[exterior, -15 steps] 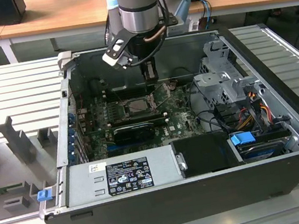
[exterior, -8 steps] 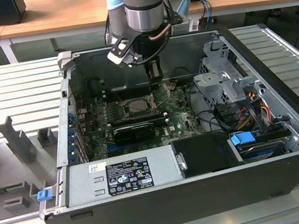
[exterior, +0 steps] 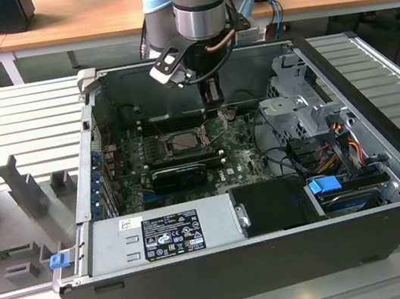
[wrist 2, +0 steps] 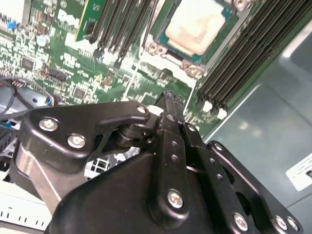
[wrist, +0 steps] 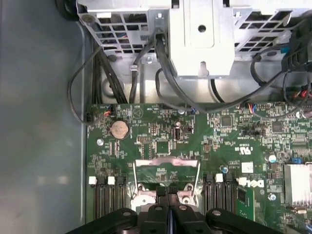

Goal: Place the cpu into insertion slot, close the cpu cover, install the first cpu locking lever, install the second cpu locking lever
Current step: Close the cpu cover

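Here, wooden desks (exterior: pixel 86 16) stand behind the ribbed grey table (exterior: pixel 19 122).

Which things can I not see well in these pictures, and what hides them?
- Socket: in the first wrist view, part of it sits behind the gripper.
- Chip: in the second wrist view, the picture's edge cuts off part of its pale face.
- Socket levers: in the exterior view, too small to tell whether they are latched or loose.
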{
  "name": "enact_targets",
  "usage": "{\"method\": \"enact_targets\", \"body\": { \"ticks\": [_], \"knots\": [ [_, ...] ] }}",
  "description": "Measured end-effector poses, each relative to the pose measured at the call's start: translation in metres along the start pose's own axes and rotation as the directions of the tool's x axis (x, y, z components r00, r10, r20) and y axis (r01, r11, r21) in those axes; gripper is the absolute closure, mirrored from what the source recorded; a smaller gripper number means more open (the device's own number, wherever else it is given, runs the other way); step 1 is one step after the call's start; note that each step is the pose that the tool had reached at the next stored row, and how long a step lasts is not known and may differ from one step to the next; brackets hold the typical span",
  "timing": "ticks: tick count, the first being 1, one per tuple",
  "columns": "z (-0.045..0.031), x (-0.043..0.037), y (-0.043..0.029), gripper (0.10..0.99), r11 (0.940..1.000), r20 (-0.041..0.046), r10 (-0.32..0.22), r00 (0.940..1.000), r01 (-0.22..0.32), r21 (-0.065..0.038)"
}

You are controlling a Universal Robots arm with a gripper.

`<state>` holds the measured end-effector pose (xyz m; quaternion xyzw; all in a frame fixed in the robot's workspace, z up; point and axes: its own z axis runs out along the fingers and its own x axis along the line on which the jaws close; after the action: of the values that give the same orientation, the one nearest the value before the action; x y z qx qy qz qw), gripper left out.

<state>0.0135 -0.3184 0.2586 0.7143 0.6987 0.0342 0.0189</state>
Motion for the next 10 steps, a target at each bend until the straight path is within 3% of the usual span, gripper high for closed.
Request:
{"method": "enact_targets", "body": {
  "ticks": [5, 7, 10],
  "knots": [
    [0.0008, 0.0002, 0.0086, 0.980, 1.0000, -0.0004, 0.000, 1.0000, 0.000, 0.000],
    [0.0018, 0.0003, 0.0161, 0.980, 1.0000, -0.0002, -0.001, 1.0000, 0.001, 0.001],
    [0.0046, 0.0007, 0.0344, 0.980, 1.0000, -0.0003, -0.001, 1.0000, 0.001, 0.002]
  ]
}}
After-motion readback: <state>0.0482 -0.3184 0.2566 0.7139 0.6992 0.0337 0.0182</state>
